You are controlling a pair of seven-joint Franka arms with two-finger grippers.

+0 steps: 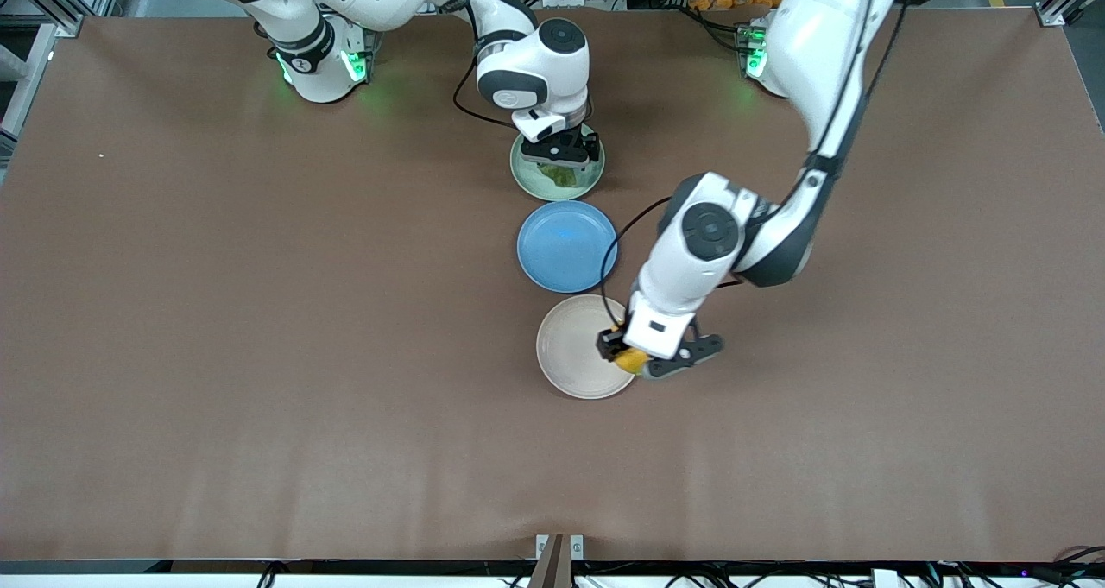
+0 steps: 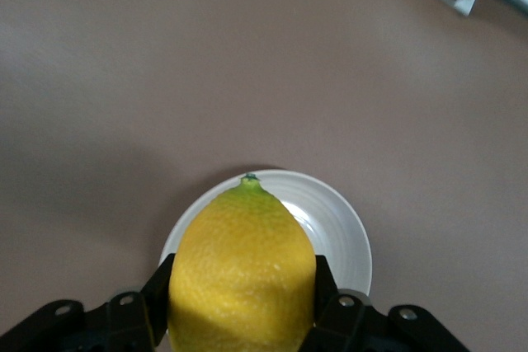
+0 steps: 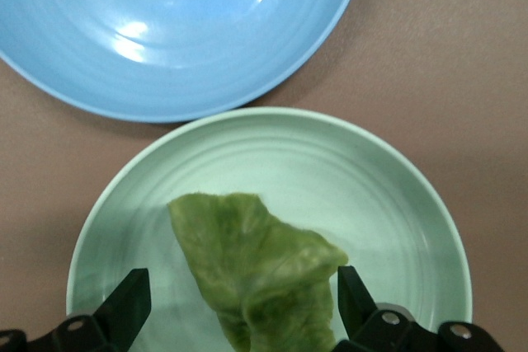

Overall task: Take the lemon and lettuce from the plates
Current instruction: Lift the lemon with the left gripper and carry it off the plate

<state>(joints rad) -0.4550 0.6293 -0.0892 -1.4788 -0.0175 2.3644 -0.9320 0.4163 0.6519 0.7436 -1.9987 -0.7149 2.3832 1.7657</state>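
The left claw grips the lemon between its fingers, raised over the edge of the beige-white plate. The right claw hangs with fingers spread wide around the lettuce, which lies on the mint green plate. A blue plate sits between both plates on the surface.

Both arms are glossy white with dark grey joint bands and round dark caps on the wrist housings. Green lights glow at each base. A thin black cable loops along each forearm to the hand. The left gripper and right gripper have black fingers with small silver screws at their mounts.
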